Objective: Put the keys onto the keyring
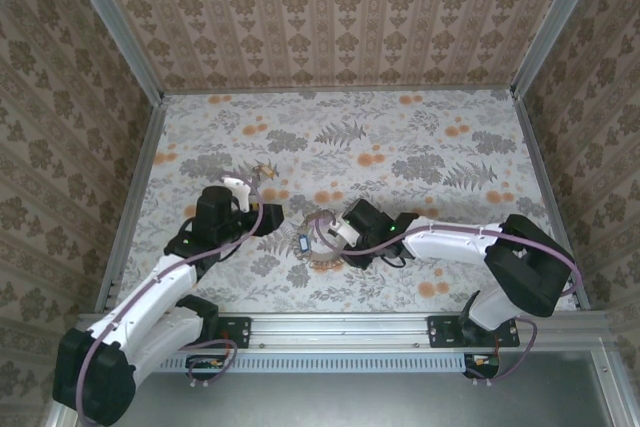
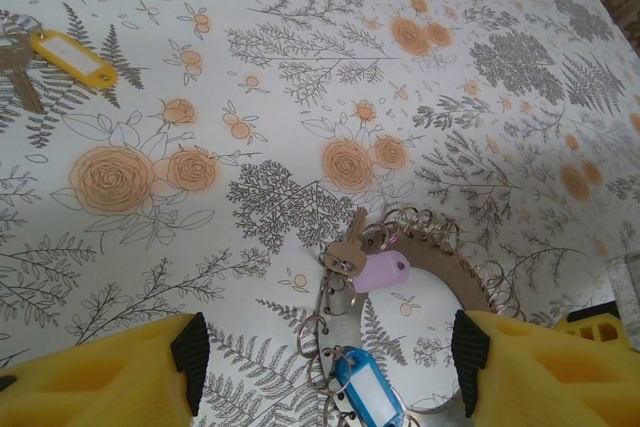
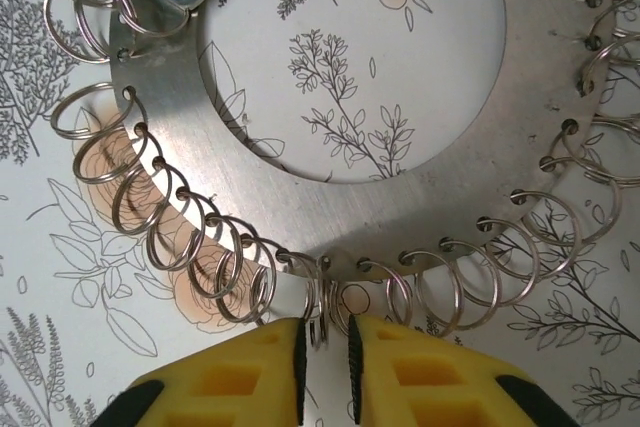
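Observation:
The keyring (image 2: 455,272) is a flat metal ring plate (image 3: 420,197) edged with several split rings, lying on the floral table. A lilac-tagged key (image 2: 378,272) and a blue-tagged key (image 2: 368,392) hang on its left rim. A yellow-tagged brass key (image 2: 72,55) lies loose, far off to the upper left. My left gripper (image 2: 330,352) hovers open wide, to the left of the blue tag. My right gripper (image 3: 326,347) sits at the plate's near edge, its jaws a narrow gap apart around one split ring (image 3: 318,322) that touches at most the left pad.
In the top view both arms meet at mid-table round the keyring (image 1: 318,247). Aluminium rails and patterned walls enclose the table (image 1: 400,137). Open floral surface lies behind and to both sides.

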